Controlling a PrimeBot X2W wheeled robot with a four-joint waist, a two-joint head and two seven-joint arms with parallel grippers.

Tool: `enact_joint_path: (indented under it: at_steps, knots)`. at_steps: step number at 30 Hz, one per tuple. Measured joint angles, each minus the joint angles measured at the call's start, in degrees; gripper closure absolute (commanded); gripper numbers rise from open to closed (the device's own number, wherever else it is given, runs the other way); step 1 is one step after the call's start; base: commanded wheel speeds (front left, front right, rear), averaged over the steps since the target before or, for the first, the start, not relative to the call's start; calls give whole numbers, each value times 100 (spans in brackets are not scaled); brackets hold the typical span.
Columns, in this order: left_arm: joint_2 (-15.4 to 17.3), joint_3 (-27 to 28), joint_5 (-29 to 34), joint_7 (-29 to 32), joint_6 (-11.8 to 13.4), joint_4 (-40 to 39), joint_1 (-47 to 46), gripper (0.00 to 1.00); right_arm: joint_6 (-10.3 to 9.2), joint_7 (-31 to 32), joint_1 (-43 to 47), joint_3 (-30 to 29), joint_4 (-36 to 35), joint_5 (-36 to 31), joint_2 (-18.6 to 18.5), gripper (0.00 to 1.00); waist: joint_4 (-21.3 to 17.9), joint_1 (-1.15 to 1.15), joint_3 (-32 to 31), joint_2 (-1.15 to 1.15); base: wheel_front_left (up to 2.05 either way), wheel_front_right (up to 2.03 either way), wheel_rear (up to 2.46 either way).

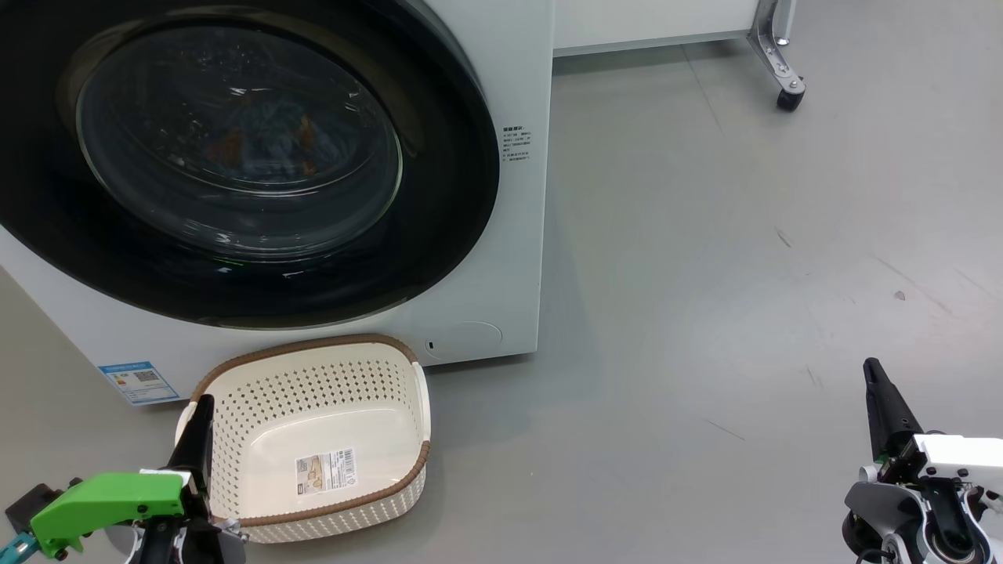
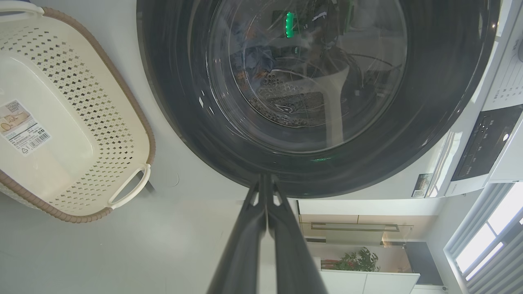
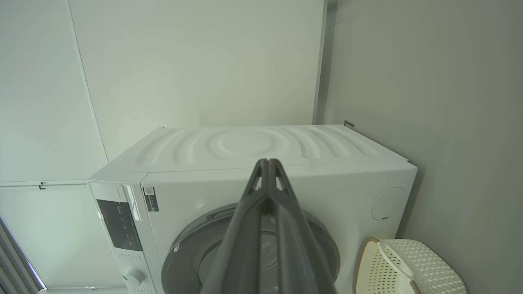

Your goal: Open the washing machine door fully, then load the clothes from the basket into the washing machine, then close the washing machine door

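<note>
Nearest the camera, the left gripper (image 1: 205, 403), its two long dark fingers pressed together and holding nothing, rises just beside the near left corner of the small cream-white perforated plastic basket (image 1: 274, 392). The basket has a brown woven rim and stands on the grey floor (image 1: 705, 274). A printed label (image 1: 325, 472) shows on its bare bottom. Well apart at lower right, the right gripper (image 1: 872, 370) hangs over open floor, its fingers likewise closed on nothing.

Just behind the basket stands the big white front-loading washing machine (image 1: 509, 258), a blue label (image 1: 139, 381) low on its front. Its large round door (image 1: 439, 196), with a glossy black rim and bulging clear glass, lies shut. Blue fabric with orange-brown figures, the clothes (image 1: 258, 133), shows dimly through the glass. In the left wrist view the closed fingertips (image 2: 261, 192) point at the door's rim, with the basket off to one side.
</note>
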Motion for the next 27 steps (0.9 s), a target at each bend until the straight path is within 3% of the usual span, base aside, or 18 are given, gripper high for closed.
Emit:
enact_joint_path:
  at_steps: [27]
  knots:
    - [0, 5, 0, 1, 0, -1, -4, 100, 1, 8, -1, -9, -2, 0, 4, 100, 0, 0, 1, 0, 0, 0, 0]
